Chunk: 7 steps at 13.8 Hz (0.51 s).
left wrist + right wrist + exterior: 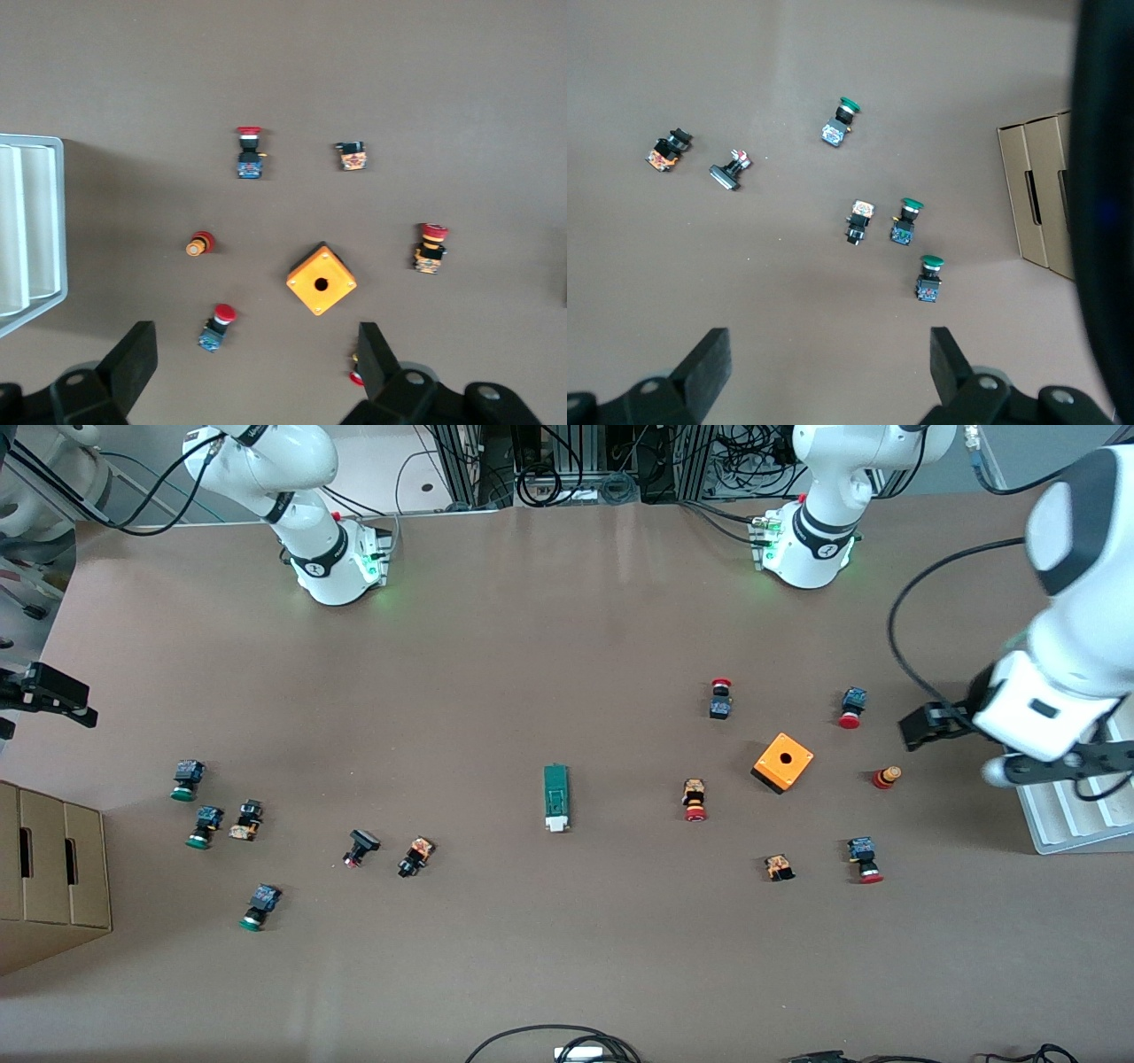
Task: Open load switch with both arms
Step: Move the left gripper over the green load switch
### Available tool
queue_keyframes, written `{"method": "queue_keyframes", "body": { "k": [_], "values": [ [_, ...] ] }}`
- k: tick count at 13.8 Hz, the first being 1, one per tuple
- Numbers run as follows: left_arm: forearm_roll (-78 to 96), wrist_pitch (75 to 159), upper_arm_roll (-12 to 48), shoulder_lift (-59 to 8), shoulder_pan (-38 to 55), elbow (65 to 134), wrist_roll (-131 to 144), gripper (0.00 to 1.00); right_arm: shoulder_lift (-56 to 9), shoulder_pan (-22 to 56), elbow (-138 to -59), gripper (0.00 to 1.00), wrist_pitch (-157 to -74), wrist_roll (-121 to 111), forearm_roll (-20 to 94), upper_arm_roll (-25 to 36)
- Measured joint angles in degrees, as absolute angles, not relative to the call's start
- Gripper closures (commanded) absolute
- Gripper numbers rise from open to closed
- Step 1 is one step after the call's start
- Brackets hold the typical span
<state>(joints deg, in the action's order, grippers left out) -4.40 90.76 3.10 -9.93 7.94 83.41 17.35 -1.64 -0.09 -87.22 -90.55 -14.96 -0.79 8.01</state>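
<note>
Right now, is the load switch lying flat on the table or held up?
Lying flat: the load switch rests on the table, and neither end effector touches it.

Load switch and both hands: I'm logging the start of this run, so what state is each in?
Load switch: lying flat mid-table, closed, untouched.
Left hand: open, empty, up over the orange box and red push-buttons.
Right hand: open, empty, up over the green push-buttons near the cardboard box.
</note>
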Motion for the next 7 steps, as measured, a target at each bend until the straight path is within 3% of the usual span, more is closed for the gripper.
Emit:
{"method": "queue_keyframes", "body": {
  "k": [7],
  "values": [
    [-4.87, 92.01, 2.97, -10.9, 9.73, 84.29, 19.91, 0.0, -1.67, -0.09, -87.23, 0.0, -90.55, -14.96, -0.79, 8.01]
  ]
}}
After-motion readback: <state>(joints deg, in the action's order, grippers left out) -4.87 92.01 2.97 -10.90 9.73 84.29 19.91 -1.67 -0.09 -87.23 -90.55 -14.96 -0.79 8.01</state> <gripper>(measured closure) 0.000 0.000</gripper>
